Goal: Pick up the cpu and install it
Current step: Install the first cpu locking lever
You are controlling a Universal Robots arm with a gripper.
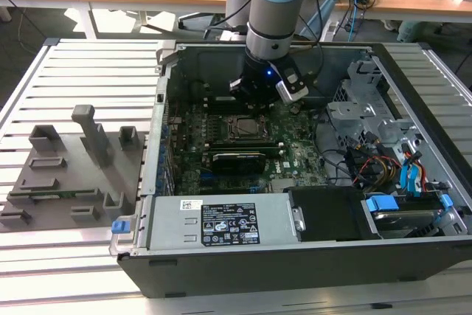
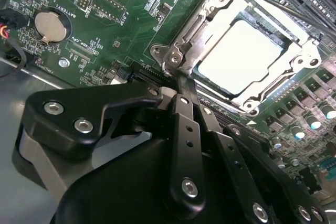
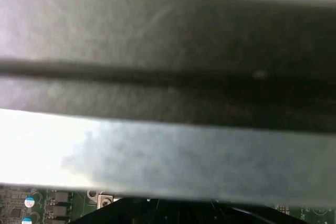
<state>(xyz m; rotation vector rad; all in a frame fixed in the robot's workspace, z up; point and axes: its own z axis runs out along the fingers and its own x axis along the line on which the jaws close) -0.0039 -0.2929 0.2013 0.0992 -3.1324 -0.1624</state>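
Observation:
The cpu [image 1: 237, 127] lies flat in the motherboard socket inside the open computer case, its silver top showing. In the second wrist view the cpu [image 2: 239, 51] sits inside the metal socket frame [image 2: 307, 56], which lies down around its edges. My gripper [image 1: 259, 97] hangs just behind the socket, toward the case's back wall. Its black fingers [image 2: 184, 114] meet at their tips, and the gripper [image 2: 178, 83] is shut with nothing in it, close to a corner of the frame and apart from the cpu.
The green motherboard [image 1: 295, 154] carries a round coin battery [image 2: 50, 27] and memory slots. A drive cage with cables [image 1: 391, 153] fills the case at the exterior view's right. A grey fixture [image 1: 70, 167] stands on the slatted table [image 1: 81, 64] at the left. The case wall [image 3: 168, 145] is close to the wrist.

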